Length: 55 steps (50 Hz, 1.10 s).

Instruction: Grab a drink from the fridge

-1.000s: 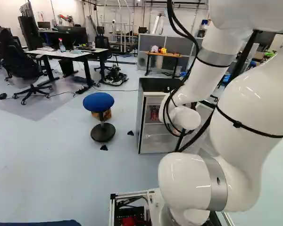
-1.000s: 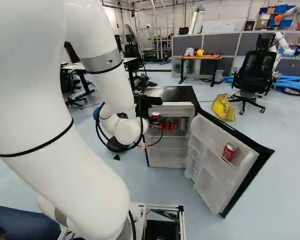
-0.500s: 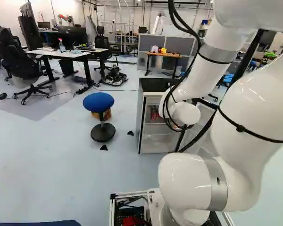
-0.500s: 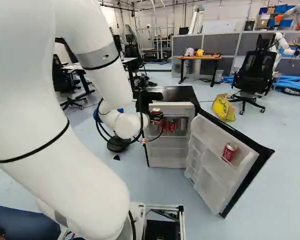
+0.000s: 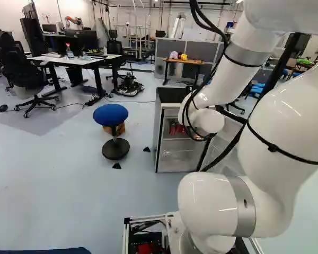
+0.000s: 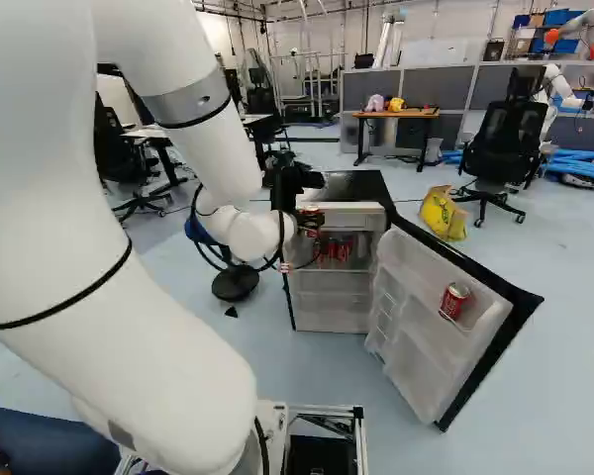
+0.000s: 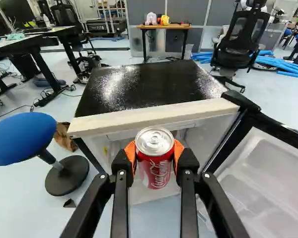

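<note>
Wrist view: jaws (image 7: 155, 161) clamped on red can (image 7: 155, 157) near the fridge's (image 7: 154, 118) front top edge; raising early risks striking that edge.

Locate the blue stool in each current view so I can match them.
Left base view: the blue stool stands in full sight, left of the fridge.
Right base view: left of the fridge, partly behind the arm.
Wrist view: beside the gripper, on the fridge's side away from the open door.
Shared landmark: the fridge's black top.
</note>
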{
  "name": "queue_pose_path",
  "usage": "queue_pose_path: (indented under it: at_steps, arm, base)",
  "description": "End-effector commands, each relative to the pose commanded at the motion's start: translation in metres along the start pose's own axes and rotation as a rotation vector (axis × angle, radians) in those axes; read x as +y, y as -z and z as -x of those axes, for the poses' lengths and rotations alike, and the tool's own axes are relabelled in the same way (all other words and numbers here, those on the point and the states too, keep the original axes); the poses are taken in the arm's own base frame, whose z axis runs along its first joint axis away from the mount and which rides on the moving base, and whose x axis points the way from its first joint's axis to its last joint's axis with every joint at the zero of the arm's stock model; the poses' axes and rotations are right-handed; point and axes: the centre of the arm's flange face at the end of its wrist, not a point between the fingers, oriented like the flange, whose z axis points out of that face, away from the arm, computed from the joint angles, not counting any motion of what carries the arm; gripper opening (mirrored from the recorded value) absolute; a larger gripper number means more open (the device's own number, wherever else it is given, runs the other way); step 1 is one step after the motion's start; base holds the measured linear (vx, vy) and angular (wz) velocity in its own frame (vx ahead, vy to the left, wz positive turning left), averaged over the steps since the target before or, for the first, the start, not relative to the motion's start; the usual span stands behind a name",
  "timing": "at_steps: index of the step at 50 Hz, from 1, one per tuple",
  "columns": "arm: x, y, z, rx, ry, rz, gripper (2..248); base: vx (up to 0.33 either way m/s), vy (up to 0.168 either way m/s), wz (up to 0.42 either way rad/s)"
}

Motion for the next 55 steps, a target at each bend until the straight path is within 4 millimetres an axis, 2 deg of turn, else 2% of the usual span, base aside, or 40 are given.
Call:
queue_pose_path:
  at_steps: [55]
  arm:
    - [-0.006, -0.02, -0.06, 0.029, -0.047, 0.019, 96]
  base:
    - [0.0, 0.0, 0.0]
